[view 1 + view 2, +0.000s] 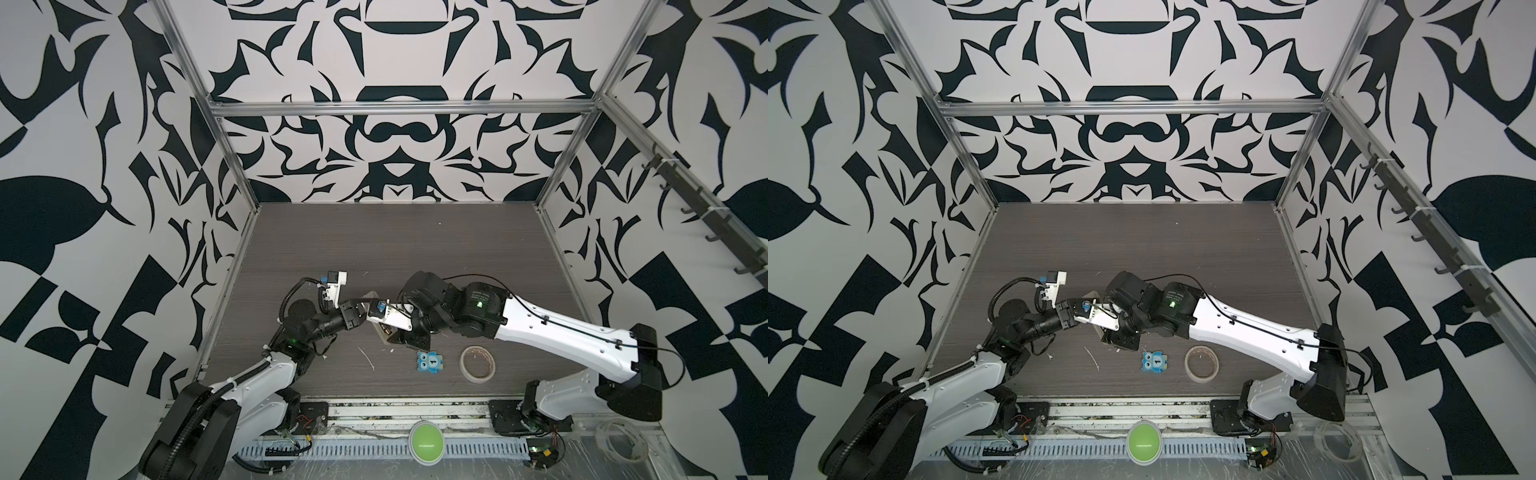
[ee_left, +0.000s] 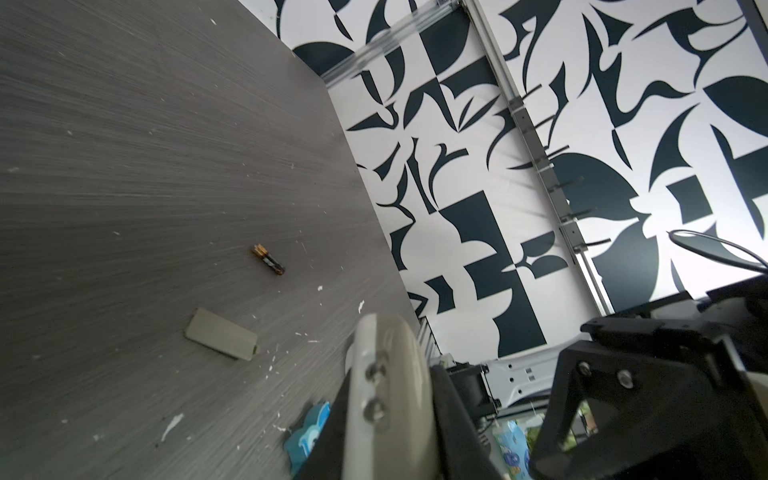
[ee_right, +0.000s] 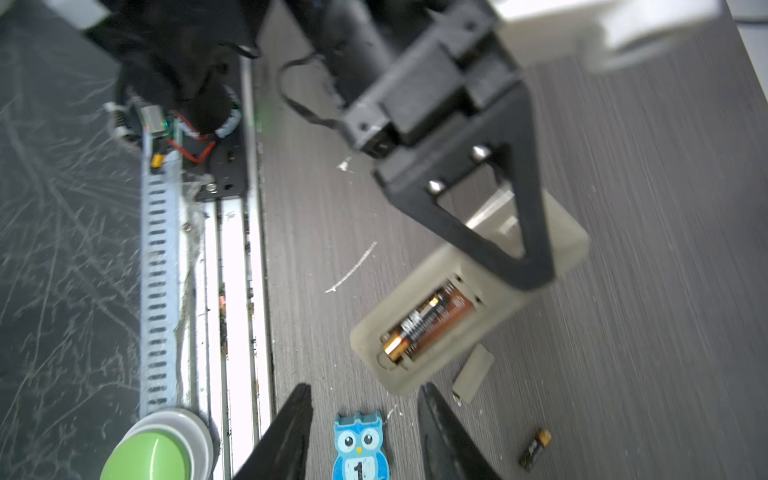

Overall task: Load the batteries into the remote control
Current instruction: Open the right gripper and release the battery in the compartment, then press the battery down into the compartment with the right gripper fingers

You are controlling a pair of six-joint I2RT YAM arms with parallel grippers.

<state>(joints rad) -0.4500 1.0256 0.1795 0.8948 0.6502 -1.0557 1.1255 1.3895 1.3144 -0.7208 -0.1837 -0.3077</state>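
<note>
The remote control shows its off-white back in the right wrist view, with the battery bay open. One of the batteries sits in that bay, gold end toward my right gripper. My left gripper is shut on the remote's far end; in the left wrist view the remote stands edge-on between its black fingers. Another battery lies loose on the table. My right gripper is open just short of the remote, holding nothing. In both top views the wrists hide most of the remote.
The bay's grey cover lies flat on the table beside the remote. A blue owl tile marked "1" lies under my right gripper. A tape roll is to its right. A green button sits off the front edge.
</note>
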